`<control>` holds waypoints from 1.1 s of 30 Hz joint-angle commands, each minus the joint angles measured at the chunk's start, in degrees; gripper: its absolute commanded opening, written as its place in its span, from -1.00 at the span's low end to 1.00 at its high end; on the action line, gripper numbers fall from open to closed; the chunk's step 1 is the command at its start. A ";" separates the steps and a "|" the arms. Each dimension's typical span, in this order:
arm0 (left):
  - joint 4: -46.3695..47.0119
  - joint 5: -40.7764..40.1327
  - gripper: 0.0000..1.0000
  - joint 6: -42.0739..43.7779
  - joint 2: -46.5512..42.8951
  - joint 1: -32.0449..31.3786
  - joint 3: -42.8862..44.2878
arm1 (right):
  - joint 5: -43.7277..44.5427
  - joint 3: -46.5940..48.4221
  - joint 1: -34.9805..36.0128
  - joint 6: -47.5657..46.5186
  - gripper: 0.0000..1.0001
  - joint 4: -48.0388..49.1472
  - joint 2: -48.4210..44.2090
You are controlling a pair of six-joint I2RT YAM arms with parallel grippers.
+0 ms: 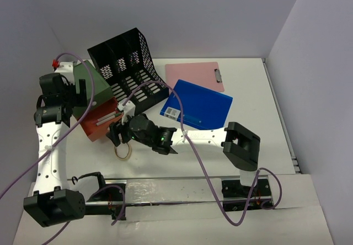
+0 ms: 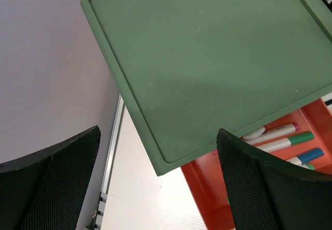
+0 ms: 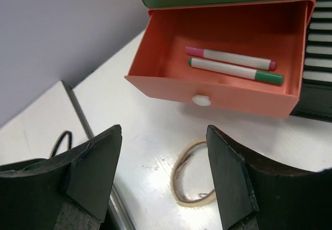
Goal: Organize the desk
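White desk (image 1: 259, 145) filled the overhead view, walled all round. The left arm ran up its left edge and bent inward, with the left gripper (image 1: 79, 93) at the green box (image 1: 94, 82) stacked on the orange drawer (image 1: 98, 126). The right arm lay stretched leftward, its right gripper (image 1: 116, 134) just right of the drawer and a roll of tape just below.

From the left wrist, the fingers (image 2: 57, 183) stood wide apart and empty, pointing at the box's top above the drawer.

From the right wrist, the jaws stood parted, holding nothing and facing the drawer's front. The roll of tape lay on the desk before the drawer and markers (image 3: 231, 59) lay inside it.
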 commanded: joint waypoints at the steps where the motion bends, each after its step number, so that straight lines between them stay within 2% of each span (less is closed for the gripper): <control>1: 4.40 0.33 0.99 -0.15 0.71 1.08 0.09 | 0.21 -0.84 -0.78 7.32 0.46 3.65 0.34; 5: 6.20 1.59 0.99 0.20 1.00 3.07 -1.06 | -5.04 -2.35 -3.05 14.77 0.39 5.65 1.66; 12: 6.20 6.68 0.98 -0.26 3.28 5.94 -0.30 | -7.14 1.21 -3.43 17.01 0.29 5.09 5.60; 22: 7.24 7.53 0.98 0.45 4.11 7.79 -1.92 | -13.01 7.58 -7.60 25.49 -0.10 5.88 14.91; 33: 8.20 7.94 0.99 0.81 5.10 8.27 -2.61 | -10.35 16.96 -9.44 24.47 -0.15 4.59 21.48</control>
